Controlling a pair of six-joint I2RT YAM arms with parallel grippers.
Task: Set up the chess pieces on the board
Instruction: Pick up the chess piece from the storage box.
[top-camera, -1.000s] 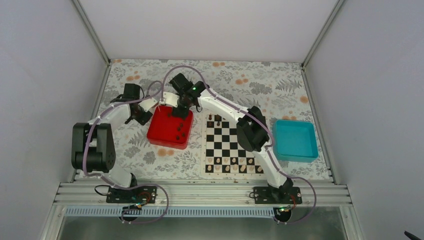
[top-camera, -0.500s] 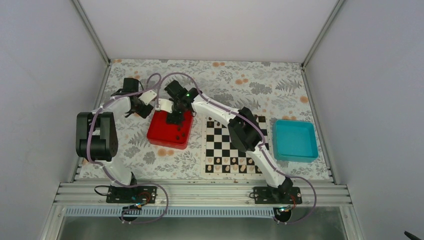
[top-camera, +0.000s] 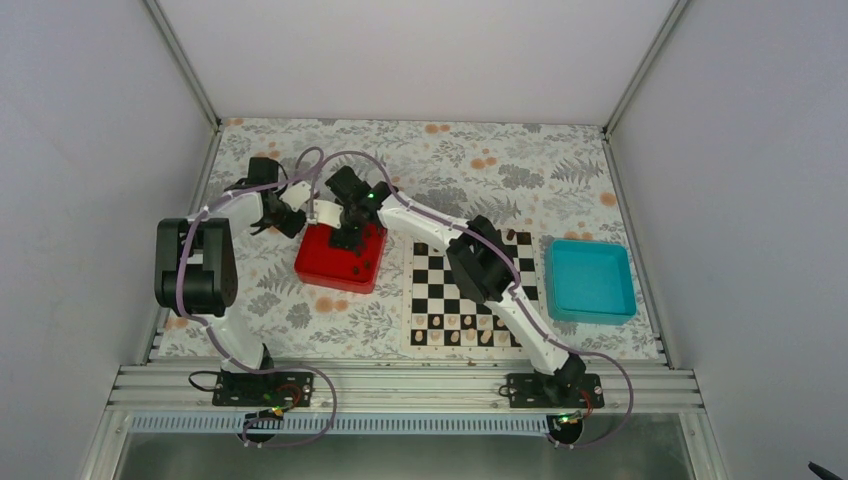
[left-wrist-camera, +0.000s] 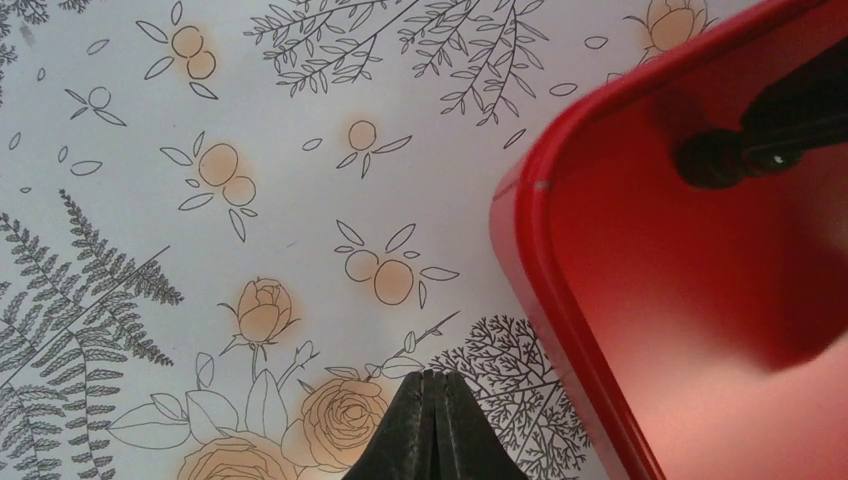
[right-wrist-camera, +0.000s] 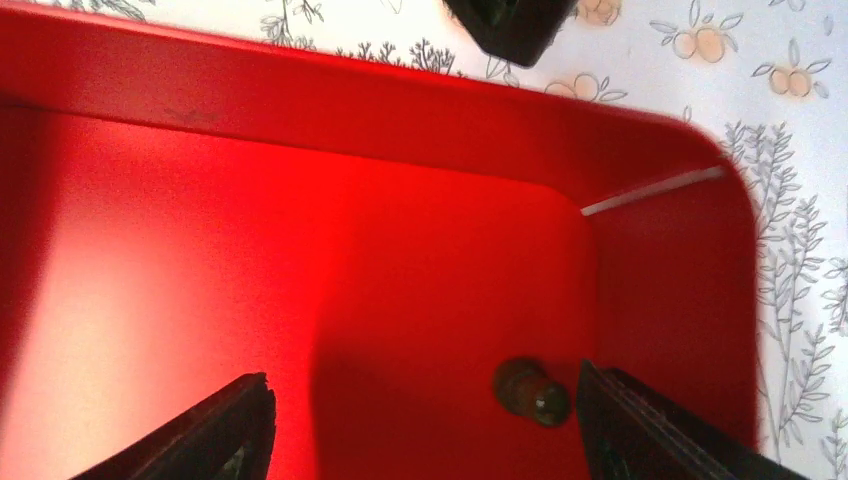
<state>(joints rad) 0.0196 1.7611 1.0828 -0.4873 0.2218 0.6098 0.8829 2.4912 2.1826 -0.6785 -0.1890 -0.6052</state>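
The board (top-camera: 447, 296) lies right of the red tray (top-camera: 322, 268). Pale pieces line its near row, and a few dark chess pieces (top-camera: 510, 238) stand at its far edge. My right gripper (top-camera: 349, 237) is open and low inside the red tray. In the right wrist view it (right-wrist-camera: 422, 385) has one dark chess piece (right-wrist-camera: 530, 390) lying on the tray floor between its fingers, close to the right finger. That piece also shows in the left wrist view (left-wrist-camera: 712, 158). My left gripper (left-wrist-camera: 432, 378) is shut and empty, over the tablecloth beside the tray's far left corner (top-camera: 290, 220).
A teal tray (top-camera: 590, 281) stands right of the board. More dark pieces (top-camera: 353, 268) lie in the red tray. The two grippers are close together at the tray's far rim (right-wrist-camera: 400, 95). Grey walls enclose the flowered table on three sides.
My right gripper has moved left and down into the red tray. My left gripper has shifted back to the tray's far left corner.
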